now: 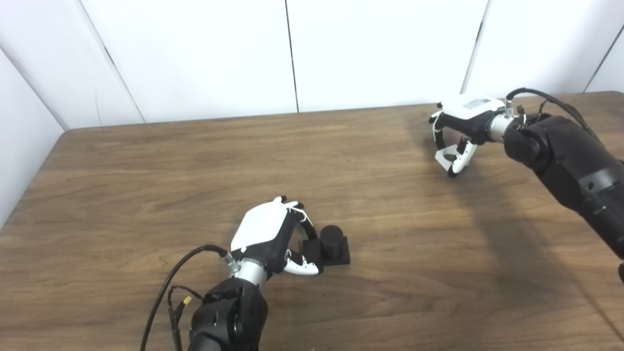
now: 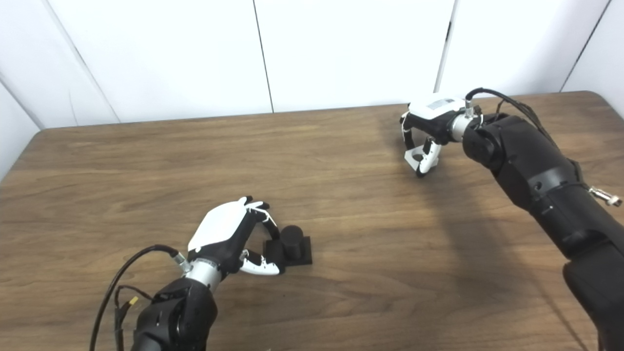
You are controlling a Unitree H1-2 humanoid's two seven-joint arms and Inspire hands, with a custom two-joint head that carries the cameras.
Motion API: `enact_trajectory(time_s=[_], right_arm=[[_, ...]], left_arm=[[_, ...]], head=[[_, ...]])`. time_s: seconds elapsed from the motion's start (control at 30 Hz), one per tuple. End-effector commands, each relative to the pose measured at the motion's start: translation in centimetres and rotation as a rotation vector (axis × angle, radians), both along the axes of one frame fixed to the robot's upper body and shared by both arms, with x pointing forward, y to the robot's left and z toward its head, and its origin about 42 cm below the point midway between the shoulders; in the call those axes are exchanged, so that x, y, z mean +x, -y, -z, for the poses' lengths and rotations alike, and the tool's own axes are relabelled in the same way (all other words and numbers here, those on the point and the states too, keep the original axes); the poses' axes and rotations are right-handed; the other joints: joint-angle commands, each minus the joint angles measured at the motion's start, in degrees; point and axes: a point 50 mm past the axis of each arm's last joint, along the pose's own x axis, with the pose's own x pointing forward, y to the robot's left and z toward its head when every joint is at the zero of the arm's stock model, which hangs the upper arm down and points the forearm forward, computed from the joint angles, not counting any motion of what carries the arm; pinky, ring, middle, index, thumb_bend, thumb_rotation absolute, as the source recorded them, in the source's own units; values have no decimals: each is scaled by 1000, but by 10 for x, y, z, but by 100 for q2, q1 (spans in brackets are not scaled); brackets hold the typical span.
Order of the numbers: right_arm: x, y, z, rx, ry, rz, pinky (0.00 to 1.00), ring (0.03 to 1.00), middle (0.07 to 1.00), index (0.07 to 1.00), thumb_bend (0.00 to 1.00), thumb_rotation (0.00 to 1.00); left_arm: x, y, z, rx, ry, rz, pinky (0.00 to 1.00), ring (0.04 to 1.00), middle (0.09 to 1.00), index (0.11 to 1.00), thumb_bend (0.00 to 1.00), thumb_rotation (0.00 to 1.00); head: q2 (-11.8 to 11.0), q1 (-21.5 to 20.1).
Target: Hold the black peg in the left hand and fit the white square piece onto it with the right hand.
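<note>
the black peg (image 1: 331, 240) stands upright on its square base on the tabletop (image 1: 146, 165), just past the fingertips of the left hand (image 1: 270, 234), whose fingers curl around the near edge of the base; whether they actually grip it or only touch, i cannot tell. the white square piece (image 2: 415, 157) sits between the fingers and thumb of the right hand (image 2: 429, 131), well apart from the peg, pinched and seemingly lifted off the wood. both parts look like rigid, light plastic, probably smooth and a bit slippery, so the base edges seem the safest hold for the peg, leaving the post free. the right eye view shows the round hole in the white piece more plainly, while the left eye view shows the gap between thumb and base better.
</note>
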Motion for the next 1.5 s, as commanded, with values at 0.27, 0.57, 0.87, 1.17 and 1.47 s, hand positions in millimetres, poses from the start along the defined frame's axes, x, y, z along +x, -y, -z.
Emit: enact_trajectory(time_s=[0.27,0.57,0.87,1.17,1.47], right_arm=[[-2,8,-24,18,76,12,949,1000,911,490,525,143],[-16,0,-41,23,126,-29,962,1000,913,489,524,147],[-44,-13,-61,62,179,-100,969,1000,905,490,525,148],[-77,-39,-73,73,158,-201,964,1000,902,491,524,145],[-108,-71,-82,92,151,-313,966,1000,908,491,525,144]], left_arm=[[1,4,-6,-2,25,14,996,1000,905,490,523,56],[1,3,-5,-10,21,11,1000,1000,907,490,523,56],[1,4,-4,-6,19,20,1000,1000,909,490,523,57],[0,5,-4,-12,22,22,1000,1000,908,490,523,57],[1,5,-3,-8,23,25,1000,1000,910,489,524,59]], head=[[-35,-18],[-63,-45],[-71,-48],[-76,-65],[-72,-57]])
